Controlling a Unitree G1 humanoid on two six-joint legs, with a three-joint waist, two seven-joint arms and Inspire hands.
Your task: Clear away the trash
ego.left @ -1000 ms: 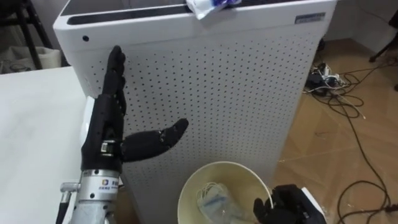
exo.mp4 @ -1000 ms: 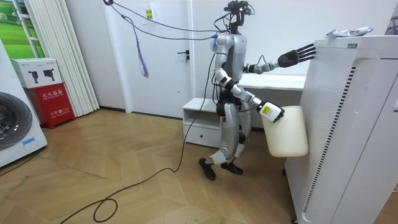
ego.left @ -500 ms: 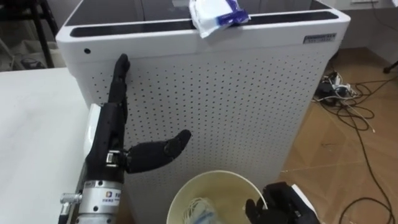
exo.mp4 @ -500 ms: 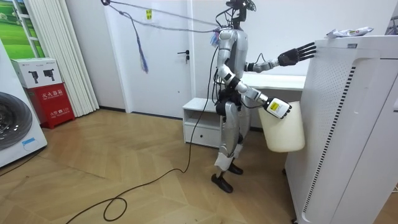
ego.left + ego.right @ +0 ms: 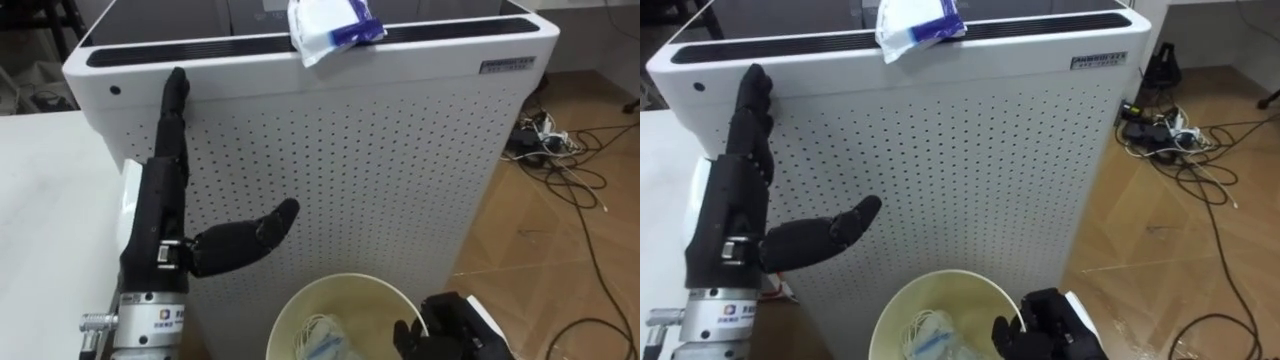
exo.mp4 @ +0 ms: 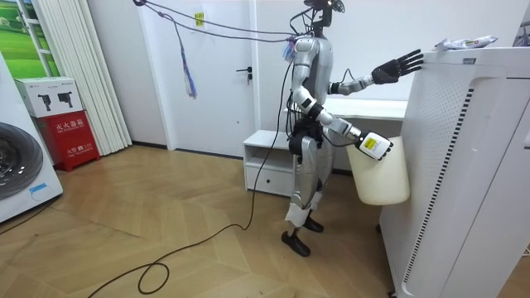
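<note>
One tall white perforated cabinet [image 5: 380,170] stands beside one worktop [image 5: 50,200]. The right robot hand [image 5: 450,330] is clenched on the rim of one cream bin [image 5: 345,280], which holds clear scraps [image 5: 322,338]. The left robot hand [image 5: 160,220], fingers straight and released, has risen along the cabinet's front toward the top edge, where one blue-and-white wrapper [image 5: 330,25] lies. Cables [image 5: 560,160] litter the floor [image 5: 560,260].

No legible print: tiny blurred label [image 5: 513,65] on the white perforated unit [image 5: 400,170]
</note>
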